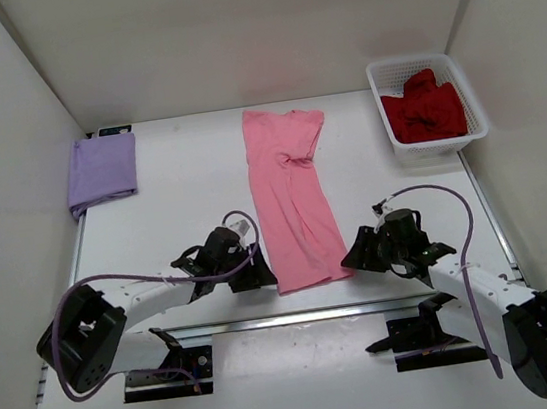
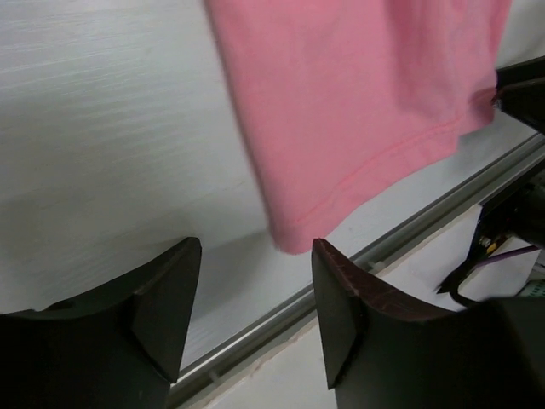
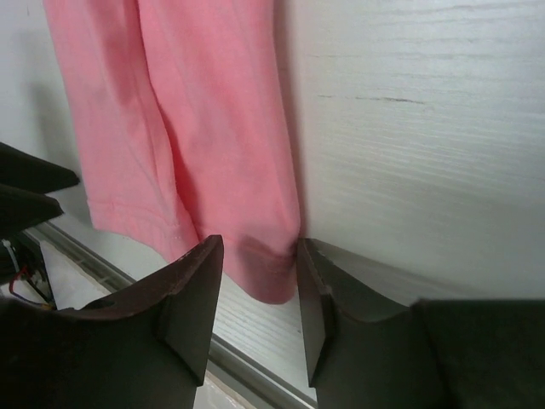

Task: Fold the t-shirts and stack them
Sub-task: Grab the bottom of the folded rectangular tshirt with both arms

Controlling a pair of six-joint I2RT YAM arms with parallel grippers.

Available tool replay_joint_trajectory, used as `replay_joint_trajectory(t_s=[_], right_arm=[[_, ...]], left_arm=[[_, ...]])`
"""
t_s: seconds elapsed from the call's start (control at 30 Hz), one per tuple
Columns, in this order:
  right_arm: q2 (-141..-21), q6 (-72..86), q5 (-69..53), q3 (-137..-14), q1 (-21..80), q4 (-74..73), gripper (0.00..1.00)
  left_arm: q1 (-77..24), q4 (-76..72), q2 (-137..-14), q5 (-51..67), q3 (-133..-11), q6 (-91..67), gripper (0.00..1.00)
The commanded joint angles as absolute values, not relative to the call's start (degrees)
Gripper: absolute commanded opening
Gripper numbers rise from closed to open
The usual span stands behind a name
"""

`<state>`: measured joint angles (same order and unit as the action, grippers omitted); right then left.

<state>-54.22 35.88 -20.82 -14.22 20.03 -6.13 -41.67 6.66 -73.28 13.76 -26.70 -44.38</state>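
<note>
left pincer [image 2: 255,298] and right pincer [image 3: 255,281] gape apart at the bottom hem corners of the soft pink fabric t-shirt [image 1: 291,202]; each should pinch all layers, then lift together

centre strip: pink shirt [image 1: 291,202] lay long from 12 down to 6, so no flat crossing there, only over it.
left gripper [image 1: 259,267]: moving in at the shirt's 7 o'clock corner, jaws apart, the corner just ahead of the gap.
right gripper [image 1: 353,255]: at the 5 o'clock corner, jaws apart, hem between them.
9 to 11: wide lane of bare table [image 1: 182,196]. The lavender shirt [image 1: 102,171] sat at 10 by the wall.
1 to 3: open lane too. The basket [image 1: 435,146] holding the dark red shirt [image 1: 425,112] filled the 2 o'clock corner.
6: metal rail [image 1: 318,313] ran close behind both grippers.
edges: white walls [image 1: 230,29] boxed in 9, 12 and 3.
</note>
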Motion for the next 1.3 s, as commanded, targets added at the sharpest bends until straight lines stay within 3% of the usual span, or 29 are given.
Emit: replay_joint_trajectory(t_s=[0.0,0.13,0.37,0.5,0.57,0.77,1.1,1.17,1.27], right_arm=[[-54.1,36.3,-20.5,-11.9,19.4,-9.2,0.38],[-52.6,36.0,-20.4,-11.6,18.9,-10.5,0.35],[-50.5,35.9,-20.6,-11.5,19.6,-12.5,0.33],[-50.8,35.6,-21.1,-11.3,19.8,-12.7,0.28],[-49.7,36.4,-20.7,-11.1,20.4,-12.7,0.22],[-50.6,36.8,-19.7,-11.9,25.8,-14.4,0.00],[-44.0,49.5,-14.9,-14.2,44.2,-18.5,0.00],[-43.7,48.2,-13.8,-17.2,44.4,-22.0,0.00],[-44.6,41.7,-17.3,-22.6,36.9,-23.1,0.00]], left_arm=[[-45.6,0.8,-77.2,9.1,-25.7,-50.4,0.64],[-46.7,-4.6,-79.4,9.3,-23.7,-54.7,0.53],[-47.7,-4.5,-81.4,7.6,-24.8,-54.8,0.55],[-48.7,-5.8,-82.9,8.6,-24.9,-55.6,0.40],[-49.0,-6.2,-83.0,8.7,-24.6,-55.6,0.25],[-47.9,-2.6,-79.8,9.1,-24.1,-55.4,0.02],[-43.4,15.8,-58.4,10.9,-18.6,-52.0,0.00],[-43.2,17.5,-55.8,11.2,-19.9,-52.0,0.00],[-39.6,19.1,-55.8,12.6,-24.6,-50.1,0.00]])
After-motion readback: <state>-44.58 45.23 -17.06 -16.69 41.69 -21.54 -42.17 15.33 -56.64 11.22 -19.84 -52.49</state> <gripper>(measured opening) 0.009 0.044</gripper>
